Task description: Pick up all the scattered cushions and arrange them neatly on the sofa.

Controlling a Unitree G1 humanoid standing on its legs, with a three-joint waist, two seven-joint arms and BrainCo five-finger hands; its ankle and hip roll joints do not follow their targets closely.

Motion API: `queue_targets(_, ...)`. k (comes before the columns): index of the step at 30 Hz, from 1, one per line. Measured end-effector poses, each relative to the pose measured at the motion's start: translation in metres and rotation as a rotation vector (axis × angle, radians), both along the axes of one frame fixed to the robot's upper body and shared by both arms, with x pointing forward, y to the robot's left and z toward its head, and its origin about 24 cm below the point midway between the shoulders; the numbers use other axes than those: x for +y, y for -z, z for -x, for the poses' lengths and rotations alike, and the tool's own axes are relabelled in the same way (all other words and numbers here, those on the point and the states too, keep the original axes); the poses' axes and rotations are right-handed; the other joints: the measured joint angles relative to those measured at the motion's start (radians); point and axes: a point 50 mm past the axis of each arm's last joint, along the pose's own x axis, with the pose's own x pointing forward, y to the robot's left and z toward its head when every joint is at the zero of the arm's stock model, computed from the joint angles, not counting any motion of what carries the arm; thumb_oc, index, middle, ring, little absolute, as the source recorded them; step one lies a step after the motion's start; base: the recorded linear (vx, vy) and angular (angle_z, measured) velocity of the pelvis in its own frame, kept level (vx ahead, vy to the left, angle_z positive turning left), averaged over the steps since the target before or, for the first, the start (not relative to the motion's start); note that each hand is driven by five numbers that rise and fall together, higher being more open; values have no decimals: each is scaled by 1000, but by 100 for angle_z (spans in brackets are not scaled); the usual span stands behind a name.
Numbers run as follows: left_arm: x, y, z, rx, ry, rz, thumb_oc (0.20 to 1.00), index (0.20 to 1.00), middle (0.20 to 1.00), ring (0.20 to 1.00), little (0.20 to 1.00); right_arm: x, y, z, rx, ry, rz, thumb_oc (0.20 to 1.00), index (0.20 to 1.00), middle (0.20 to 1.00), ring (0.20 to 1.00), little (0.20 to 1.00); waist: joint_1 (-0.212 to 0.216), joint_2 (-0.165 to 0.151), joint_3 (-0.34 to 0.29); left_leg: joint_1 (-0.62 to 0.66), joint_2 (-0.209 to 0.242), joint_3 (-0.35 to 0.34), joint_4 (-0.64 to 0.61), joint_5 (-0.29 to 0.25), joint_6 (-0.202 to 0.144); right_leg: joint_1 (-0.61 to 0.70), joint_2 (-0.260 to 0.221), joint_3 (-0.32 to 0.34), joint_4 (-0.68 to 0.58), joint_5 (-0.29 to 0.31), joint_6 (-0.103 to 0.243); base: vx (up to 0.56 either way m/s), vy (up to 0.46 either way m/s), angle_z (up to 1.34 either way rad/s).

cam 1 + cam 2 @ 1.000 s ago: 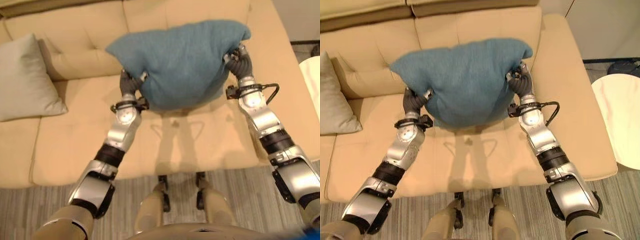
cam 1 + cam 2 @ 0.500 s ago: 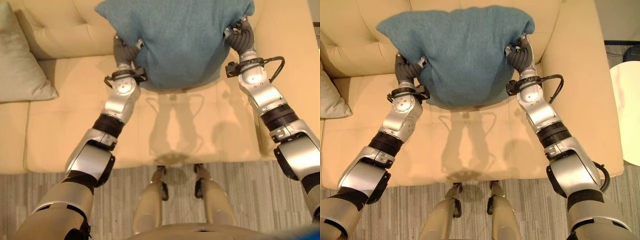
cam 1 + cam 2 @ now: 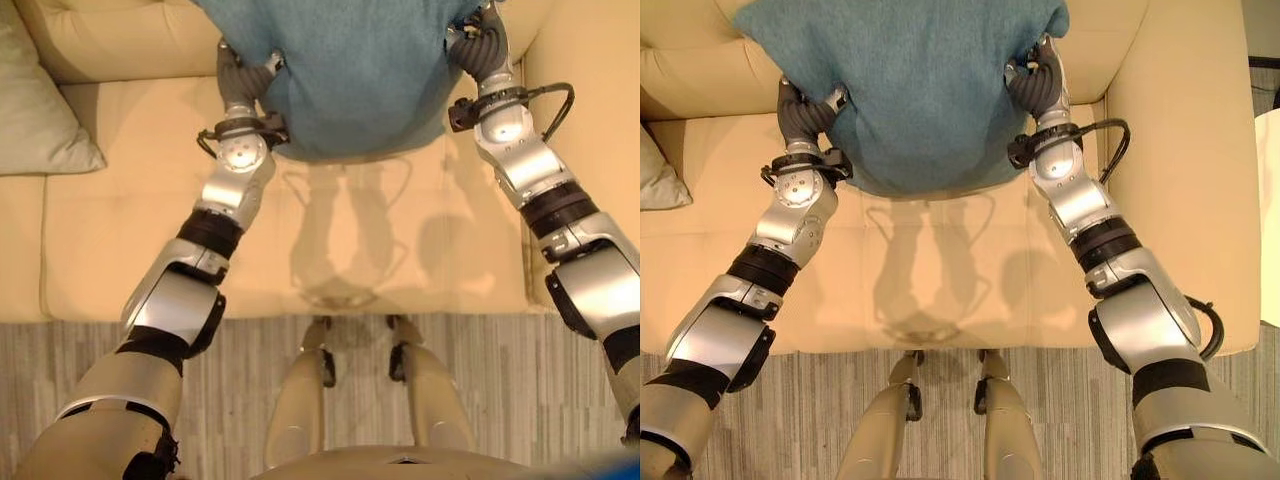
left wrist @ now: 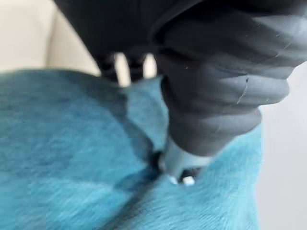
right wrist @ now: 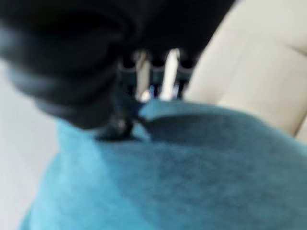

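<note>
A large teal cushion (image 3: 360,70) hangs between my two hands above the back of the beige sofa's seat (image 3: 380,240), its upper part out of view. My left hand (image 3: 245,85) grips its left edge and my right hand (image 3: 478,50) grips its right edge. In the left wrist view my left hand (image 4: 211,110) has its thumb dug into the teal cushion (image 4: 72,158) with the fingers over the edge. The right wrist view shows my right hand (image 5: 72,62) pinching the teal cushion (image 5: 182,172) the same way.
A pale grey cushion (image 3: 35,110) leans against the sofa back at the far left. The sofa's right armrest (image 3: 1180,150) is close beside my right arm. A white table (image 3: 1272,220) shows at the right edge. Striped grey floor (image 3: 500,380) runs along the sofa front.
Both arms have carried the teal cushion forward, farther over the seat toward the sofa back. The camera has moved with me, so the whole scene has shifted.
</note>
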Motion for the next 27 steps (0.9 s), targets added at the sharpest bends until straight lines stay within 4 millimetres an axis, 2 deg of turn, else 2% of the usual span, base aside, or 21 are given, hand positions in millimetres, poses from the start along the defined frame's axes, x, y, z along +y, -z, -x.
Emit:
queue_targets(2,1,-5,-3,1,-5,-32,1000,1000,1000,1000,1000,0,1,-2,13,6,18,1000,1000,1000,1000,1000,-3,0,0,-10,1,-1,1,7,-2,-18,1,1,17,-2,1,0,0,0)
queue_targets(5,12,-15,-5,-4,-34,-115,1000,1000,1000,1000,1000,-5,-9,-4,3,31,34,1000,1000,1000,1000,1000,-1,0,0,-28,1,0,-1,15,-1,-56,-1,5,52,-10,5,5,-2,-4)
queue_targets(7,33,-19,-7,30,-96,-255,1000,1000,1000,1000,1000,-10,-11,-8,24,54,58,1000,1000,1000,1000,1000,-9,0,-1,-29,2,1,-1,17,-1,-62,-1,7,60,-12,6,11,-4,-4)
queue_targets(10,59,-28,-3,33,-148,-301,1000,1000,1000,1000,1000,-26,-15,-9,33,90,70,1000,1000,1000,1000,1000,-5,0,-1,-28,4,2,0,19,-3,-75,0,16,88,-25,-1,9,-3,-1)
queue_targets(14,84,-33,1,42,-203,-305,1000,1000,1000,1000,1000,-38,-18,-8,46,91,44,1000,1000,1000,1000,1000,0,1,-1,-25,7,4,0,19,-4,-83,-1,21,108,-34,-9,0,0,0)
queue_targets(17,110,-38,9,46,-269,-269,1000,1000,1000,1000,1000,-59,-24,-4,46,130,43,1000,1000,1000,1000,1000,2,1,-1,-24,8,4,0,22,-6,-88,-1,21,120,-38,-15,0,0,0)
queue_targets(18,123,-37,14,45,-299,-231,1000,1000,1000,1000,1000,-67,-26,-3,46,144,40,1000,1000,1000,1000,1000,1,1,-1,-22,9,4,0,22,-6,-88,-1,21,125,-39,-15,0,0,0)
queue_targets(20,134,-30,18,65,-322,-234,1000,1000,1000,1000,1000,-78,-28,0,48,164,48,1000,1000,1000,1000,1000,2,1,-1,-18,9,7,1,23,-6,-87,-1,22,129,-40,-15,0,0,0)
queue_targets(23,137,-21,18,94,-319,-242,1000,1000,1000,1000,1000,-84,-28,1,52,176,50,1000,1000,1000,1000,1000,2,1,-1,-17,9,6,4,24,-6,-87,-1,22,135,-40,-14,0,0,0)
queue_targets(24,139,-9,20,116,-311,-240,1000,1000,1000,1000,1000,-86,-24,2,57,169,30,1000,1000,1000,1000,1000,2,1,-1,-12,9,7,5,25,-7,-86,-2,23,146,-46,-10,0,0,0)
queue_targets(27,143,5,23,144,-309,-235,1000,1000,1000,1000,1000,-91,-13,2,79,174,22,1000,1000,1000,1000,1000,1,1,-1,0,9,6,5,25,-7,-86,-2,24,172,-60,-9,-6,3,1)
